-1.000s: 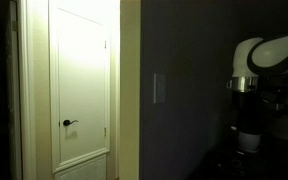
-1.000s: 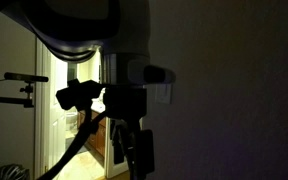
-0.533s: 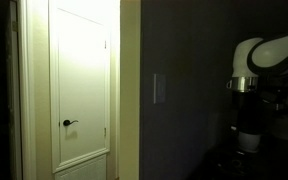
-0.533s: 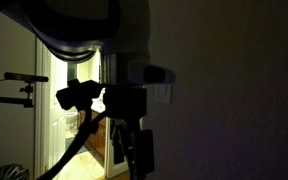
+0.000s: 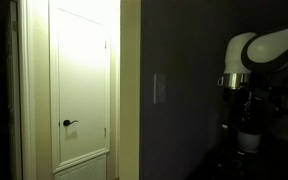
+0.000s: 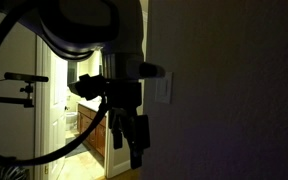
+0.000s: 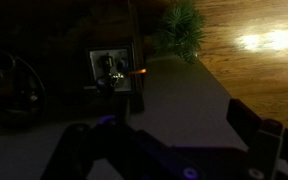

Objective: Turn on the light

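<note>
The light switch, a small pale upright wall plate (image 5: 160, 88), sits on the dark wall right of the door frame. In an exterior view it is partly hidden behind the arm's silhouette (image 6: 165, 90). No lamp shows. My gripper (image 6: 136, 140) hangs dark below the wrist, lower than the switch and apart from the wall. In an exterior view the arm (image 5: 256, 48) stands well right of the switch. In the wrist view the gripper (image 7: 169, 135) shows two dark fingers far apart, open and empty, over a dim grey surface. The switch does not show there.
A lit white door (image 5: 82, 85) with a dark lever handle (image 5: 69, 123) stands left of the switch. The wrist view shows a wood floor (image 7: 254, 60), a green plant (image 7: 182, 28) and a small pale box with an orange glow (image 7: 112, 68). The room is very dark.
The arm has shifted toward the wall with the switch, and the wrist has turned a little. The door and switch are unchanged.
</note>
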`<action>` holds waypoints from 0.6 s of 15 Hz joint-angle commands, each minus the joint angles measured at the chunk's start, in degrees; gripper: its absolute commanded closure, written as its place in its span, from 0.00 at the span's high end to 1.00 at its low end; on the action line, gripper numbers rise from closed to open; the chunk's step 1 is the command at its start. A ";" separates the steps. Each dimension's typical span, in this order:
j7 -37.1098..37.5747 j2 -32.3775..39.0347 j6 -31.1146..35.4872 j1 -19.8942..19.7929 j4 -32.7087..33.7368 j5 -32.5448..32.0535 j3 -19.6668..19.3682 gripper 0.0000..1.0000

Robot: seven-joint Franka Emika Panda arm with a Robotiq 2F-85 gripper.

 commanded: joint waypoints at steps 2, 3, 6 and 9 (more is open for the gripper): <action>1.77 3.80 2.19 2.41 5.08 1.01 2.31 1.00; 2.12 4.37 2.80 2.75 5.98 1.04 2.76 1.00; 2.27 6.57 4.13 3.79 9.16 1.36 3.87 1.00; 1.34 5.96 3.40 3.81 8.74 0.73 3.89 1.00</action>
